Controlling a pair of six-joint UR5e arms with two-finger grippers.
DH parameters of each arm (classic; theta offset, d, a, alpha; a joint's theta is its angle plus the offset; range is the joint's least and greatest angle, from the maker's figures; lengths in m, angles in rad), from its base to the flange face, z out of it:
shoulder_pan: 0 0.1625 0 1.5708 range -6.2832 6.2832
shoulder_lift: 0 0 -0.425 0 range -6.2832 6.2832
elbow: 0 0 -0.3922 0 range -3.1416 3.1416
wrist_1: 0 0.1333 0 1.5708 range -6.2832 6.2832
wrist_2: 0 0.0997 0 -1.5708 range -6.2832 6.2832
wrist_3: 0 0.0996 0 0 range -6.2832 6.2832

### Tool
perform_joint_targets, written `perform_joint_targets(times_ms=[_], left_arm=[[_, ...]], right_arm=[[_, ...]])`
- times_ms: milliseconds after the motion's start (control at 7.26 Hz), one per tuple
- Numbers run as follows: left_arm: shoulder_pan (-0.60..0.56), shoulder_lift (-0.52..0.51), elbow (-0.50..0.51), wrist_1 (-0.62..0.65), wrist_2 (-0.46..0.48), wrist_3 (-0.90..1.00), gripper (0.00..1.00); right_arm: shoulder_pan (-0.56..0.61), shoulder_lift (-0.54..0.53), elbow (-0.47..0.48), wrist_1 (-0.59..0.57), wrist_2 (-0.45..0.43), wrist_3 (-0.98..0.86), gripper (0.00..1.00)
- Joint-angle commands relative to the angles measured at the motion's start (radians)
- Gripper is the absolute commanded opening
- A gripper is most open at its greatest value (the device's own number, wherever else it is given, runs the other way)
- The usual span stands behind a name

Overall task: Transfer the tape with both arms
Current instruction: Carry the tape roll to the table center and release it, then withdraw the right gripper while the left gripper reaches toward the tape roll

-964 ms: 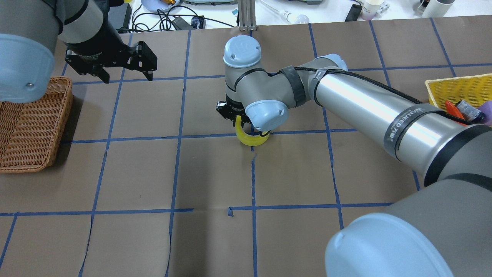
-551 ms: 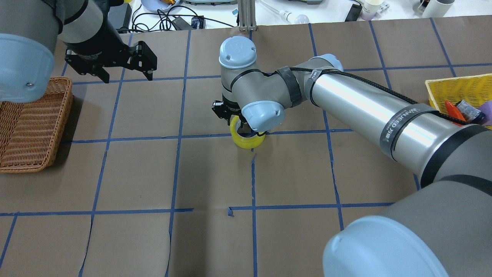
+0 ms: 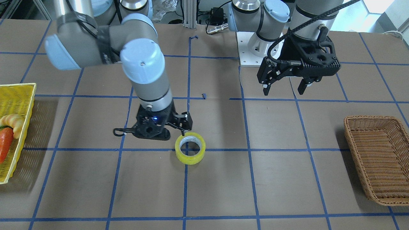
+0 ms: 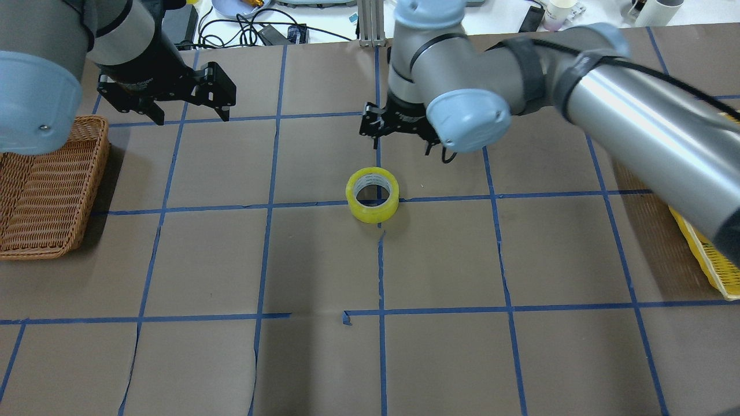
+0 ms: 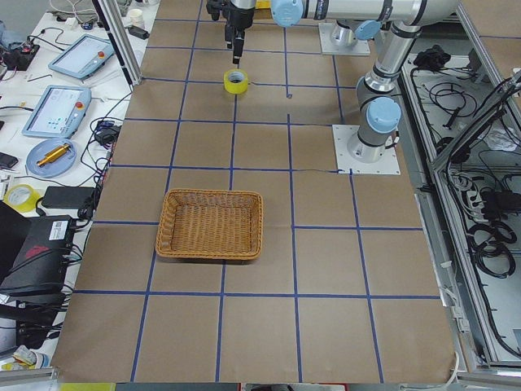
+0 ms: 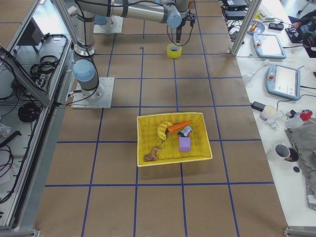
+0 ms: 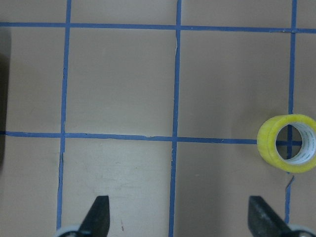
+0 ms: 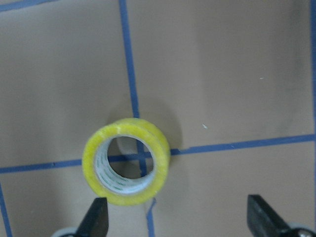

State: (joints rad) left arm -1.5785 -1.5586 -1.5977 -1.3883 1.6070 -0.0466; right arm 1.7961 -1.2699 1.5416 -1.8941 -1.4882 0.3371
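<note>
1. In the middle of the table (image 4: 324,260), the tape (image 4: 373,195) lies flat, with nothing touching it.
2. The right gripper (image 4: 402,138) hangs wide open and empty, at the tape's 1 o'clock.
3. The left gripper (image 3: 283,90) hangs open and empty, at 10 o'clock.

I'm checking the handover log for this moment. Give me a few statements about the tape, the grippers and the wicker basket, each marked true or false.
1. The translucent yellow tape roll lies flat on the brown paper-covered table, in no gripper. True.
2. The right gripper has its fingers shut on the roll. False: they are open and apart from it.
3. The left gripper is open and holds nothing. True.
4. The roll sits in the brown wicker basket. False: it lies on a crossing of blue grid lines; the basket is empty.
</note>
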Motion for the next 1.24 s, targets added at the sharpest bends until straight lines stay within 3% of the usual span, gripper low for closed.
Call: perform_joint_targets(times_ms=[0,138,551,688,826,1101], left_arm=[[0.0,0.0,-0.001,0.0,0.001,-0.001,1.0],[-0.002,0.0,-0.002,0.0,0.001,0.001,1.0],[-0.015,-0.038,-0.002,0.018,-0.002,-0.016,1.0],[-0.024,-0.05,-0.01,0.049,-0.009,-0.018,1.0],[-0.047,-0.073,-0.005,0.096,-0.103,-0.053,1.0],[-0.105,-0.193,-0.019,0.193,-0.16,-0.125,1.0]], right_arm=[[-0.157,-0.153,0.002,0.238,-0.059,-0.311,0.94],[-0.206,-0.204,0.002,0.306,-0.117,-0.401,1.0],[-0.265,-0.295,0.003,0.487,-0.174,-0.478,1.0],[-0.261,-0.299,0.003,0.472,-0.158,-0.48,0.99],[-0.259,-0.308,0.006,0.472,-0.155,-0.474,0.94],[-0.256,-0.307,0.008,0.438,-0.147,-0.469,1.0]])
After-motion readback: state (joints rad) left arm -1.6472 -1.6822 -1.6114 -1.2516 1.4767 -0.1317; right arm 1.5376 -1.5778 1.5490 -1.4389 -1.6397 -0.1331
